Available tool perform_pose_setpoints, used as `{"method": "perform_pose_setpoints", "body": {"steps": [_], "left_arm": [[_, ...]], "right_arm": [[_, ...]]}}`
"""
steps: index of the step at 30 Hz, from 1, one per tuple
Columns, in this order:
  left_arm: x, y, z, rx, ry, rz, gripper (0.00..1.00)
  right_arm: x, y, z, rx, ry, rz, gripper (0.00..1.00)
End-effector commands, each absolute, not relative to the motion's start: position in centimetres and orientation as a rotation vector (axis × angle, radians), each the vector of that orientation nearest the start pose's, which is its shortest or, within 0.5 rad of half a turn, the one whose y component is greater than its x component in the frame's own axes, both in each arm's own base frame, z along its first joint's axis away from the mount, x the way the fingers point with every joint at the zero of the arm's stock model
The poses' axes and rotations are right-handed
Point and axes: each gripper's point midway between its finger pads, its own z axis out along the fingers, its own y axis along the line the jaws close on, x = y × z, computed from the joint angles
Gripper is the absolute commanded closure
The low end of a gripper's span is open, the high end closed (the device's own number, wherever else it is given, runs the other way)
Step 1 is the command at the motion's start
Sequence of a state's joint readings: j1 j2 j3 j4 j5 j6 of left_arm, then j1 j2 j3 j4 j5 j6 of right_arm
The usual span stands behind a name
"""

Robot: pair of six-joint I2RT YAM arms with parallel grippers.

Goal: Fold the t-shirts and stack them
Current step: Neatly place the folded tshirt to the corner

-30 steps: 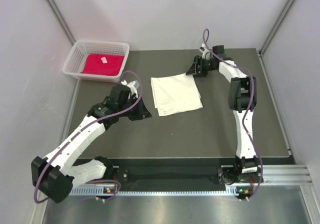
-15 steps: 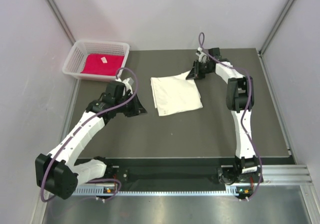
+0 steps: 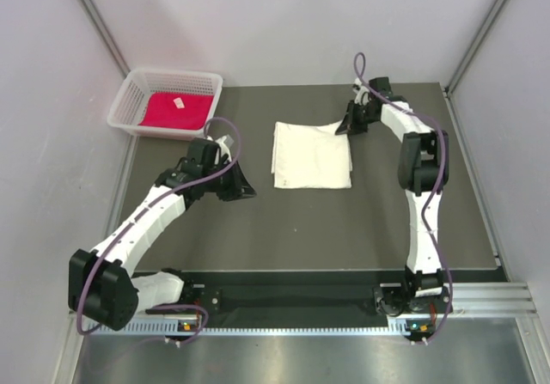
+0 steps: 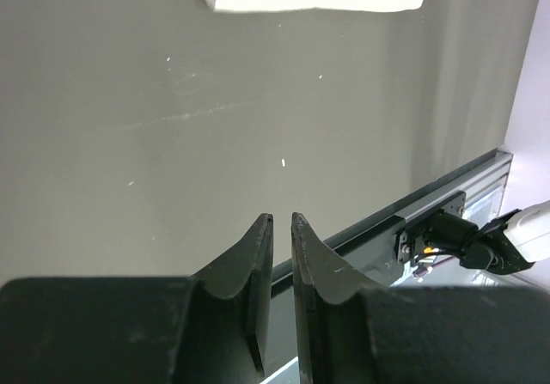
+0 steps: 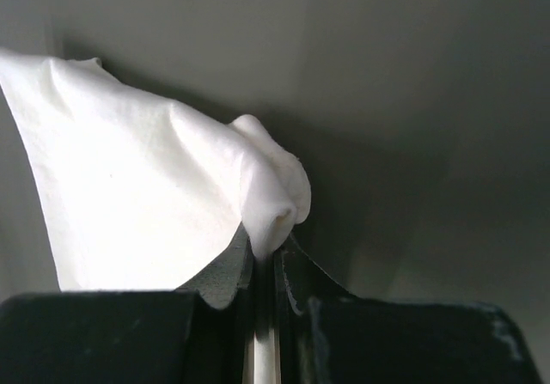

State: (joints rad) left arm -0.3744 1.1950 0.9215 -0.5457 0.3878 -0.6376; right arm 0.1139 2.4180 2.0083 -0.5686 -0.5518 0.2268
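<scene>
- The counter (image 3: 344, 221) is a dark grey surface enclosed by pale walls, with a metal rail (image 3: 481, 298) along its near edge.
- One white mesh basket (image 3: 129, 92) is placed at the far left corner of the counter, well apart from both hands.
- The red-magenta t-shirt (image 3: 176, 110) is contained in the basket, folded flat, with one small white tag (image 3: 179, 103) lying on its top face.
- The cream-white t-shirt (image 3: 312, 155) is laid folded near the middle of the counter, between the two arms.
- The right hand (image 5: 265, 251) is closed on the far right corner of the cream-white t-shirt. The cloth is bunched between the fingertips and raised off the counter at that corner.
- The left hand (image 4: 277, 221) is held over bare counter to the left of the cream-white t-shirt. Its jaws are narrowly parted and nothing is held between them.
- Only bare counter is seen between the left hand and the near left edge of the cream-white t-shirt.
- A purple cable (image 3: 225, 126) is looped over each arm, and neither loop is touching a shirt.
- Count: two t-shirts, one basket, one tag, two arms, two hands.
- No shirt is stacked on the other; the two are well apart.
</scene>
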Motion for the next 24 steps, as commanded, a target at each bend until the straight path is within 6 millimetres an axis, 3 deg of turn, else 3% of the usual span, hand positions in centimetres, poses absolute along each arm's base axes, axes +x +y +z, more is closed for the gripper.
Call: {"method": "perform_pose_setpoints", "body": {"steps": [1, 2, 3, 7, 9, 11, 14, 17, 18, 19, 20, 24], "left_arm": [[26.1, -20.4, 16.4, -0.122, 2.482, -0.974, 0.8], [26.2, -20.6, 16.3, -0.119, 2.485, -0.981, 0.8], [26.3, -20.7, 16.4, -0.111, 2.484, -0.989, 0.81], [26.7, -21.1, 15.6, -0.078, 2.524, -0.991, 0.8], [26.8, -21.3, 15.1, -0.076, 2.567, -0.992, 0.81], [26.9, -21.5, 14.8, -0.068, 2.581, -0.999, 0.82], [27.1, -21.7, 14.1, -0.056, 2.59, -1.0, 0.82], [27.4, -21.9, 13.9, -0.013, 2.592, -0.974, 0.83], [27.5, -21.8, 13.6, -0.011, 2.606, -0.966, 0.83], [27.5, -21.8, 13.4, -0.004, 2.616, -0.958, 0.83], [27.8, -21.9, 13.6, 0.004, 2.612, -0.956, 0.83], [28.4, -22.3, 12.9, 0.01, 2.651, -0.952, 0.83]], "right_arm": [[56.4, 9.7, 10.6, -0.009, 2.422, 0.687, 1.0], [56.5, 9.3, 10.8, -0.018, 2.421, 0.667, 1.0], [56.6, 6.6, 10.5, -0.005, 2.431, 0.624, 1.0], [58.6, 1.3, 11.6, -0.047, 2.404, 0.381, 1.0], [59.5, -1.0, 11.8, -0.153, 2.37, 0.252, 1.0], [60.6, -4.6, 12.5, -0.11, 2.34, 0.101, 1.0], [62.2, -8.1, 13.3, -0.101, 2.272, -0.053, 1.0], [64.4, -10.6, 14.2, -0.113, 2.179, -0.222, 1.0], [65.1, -11.5, 13.6, -0.13, 2.171, -0.283, 1.0], [65.8, -12.6, 15.1, -0.114, 2.13, -0.343, 1.0], [66.0, -13.5, 15.3, -0.115, 2.116, -0.382, 1.0], [67.7, -15.1, 16.7, -0.126, 2.011, -0.473, 1.0]]}}
